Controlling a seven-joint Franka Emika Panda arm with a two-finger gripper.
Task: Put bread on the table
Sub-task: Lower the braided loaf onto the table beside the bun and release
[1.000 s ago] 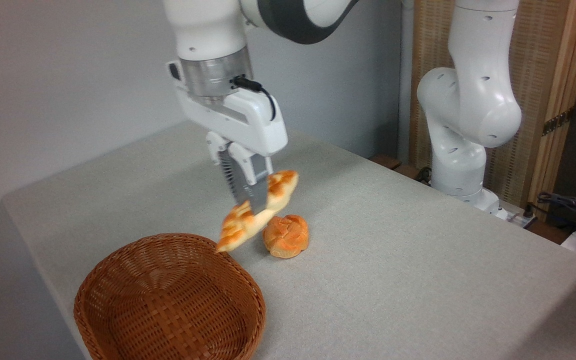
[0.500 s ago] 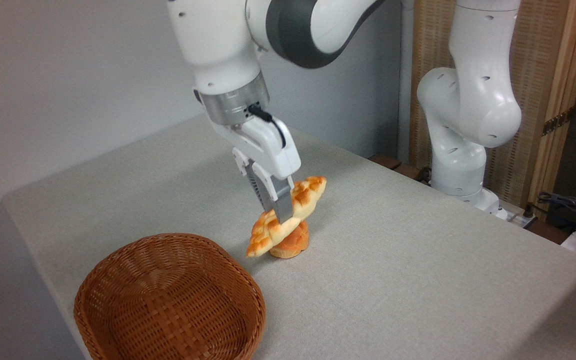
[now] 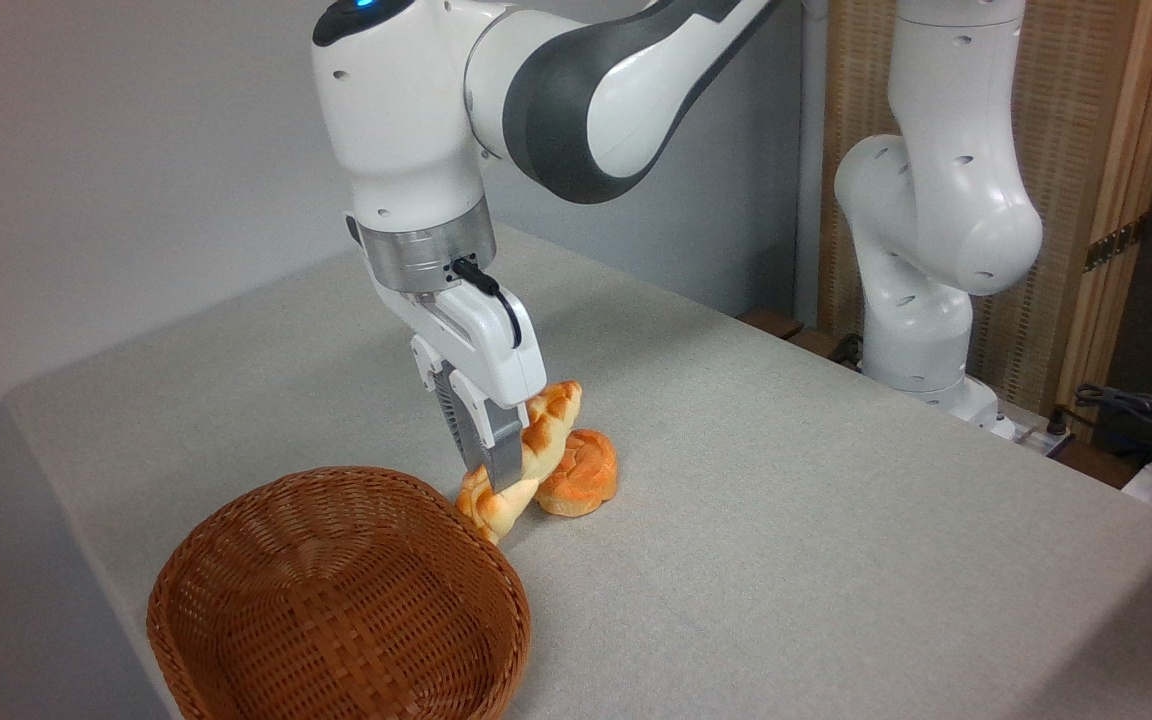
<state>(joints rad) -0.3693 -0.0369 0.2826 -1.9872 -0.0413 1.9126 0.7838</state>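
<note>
The bread (image 3: 526, 460), a long braided golden loaf, is tilted steeply with its lower end touching the table (image 3: 786, 520) next to the basket rim. My gripper (image 3: 501, 470) points down and is shut on the bread near its middle. The loaf's upper end leans against a round orange bun (image 3: 581, 485) on the cloth.
A brown wicker basket (image 3: 336, 600), with nothing in it, stands at the near left, its rim just short of the loaf. The arm's white base (image 3: 921, 300) rises at the table's far right edge, with cables (image 3: 1136, 415) beyond it.
The gripper has come down and moved left with the bread. The loaf now stands steeper, its lower end on the cloth beside the basket instead of hanging over the bun.
</note>
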